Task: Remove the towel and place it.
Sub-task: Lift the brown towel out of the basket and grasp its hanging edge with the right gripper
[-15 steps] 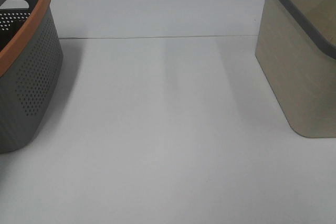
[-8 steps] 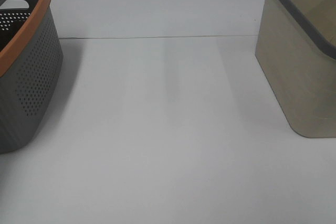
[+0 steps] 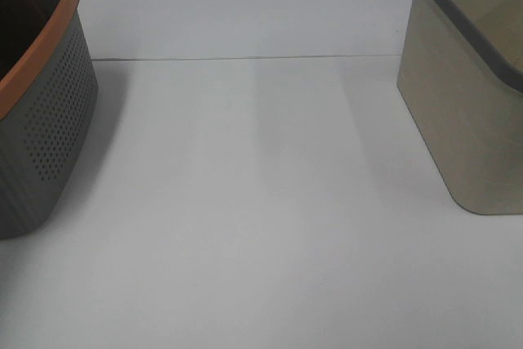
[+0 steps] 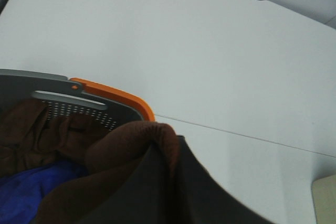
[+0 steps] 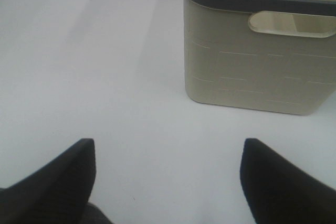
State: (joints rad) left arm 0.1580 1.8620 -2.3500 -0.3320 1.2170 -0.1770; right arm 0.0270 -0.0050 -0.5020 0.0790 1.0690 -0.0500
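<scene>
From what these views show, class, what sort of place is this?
Likely a lab bench staged for laundry sorting: bare white table, orange-rimmed grey basket holding a towel, beige basket.

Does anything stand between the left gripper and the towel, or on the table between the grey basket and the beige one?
Nothing visible does. The left gripper seems to pinch a fold of the towel in the grey basket. The table is bare up to the beige basket; only the orange rim must be cleared.
</scene>
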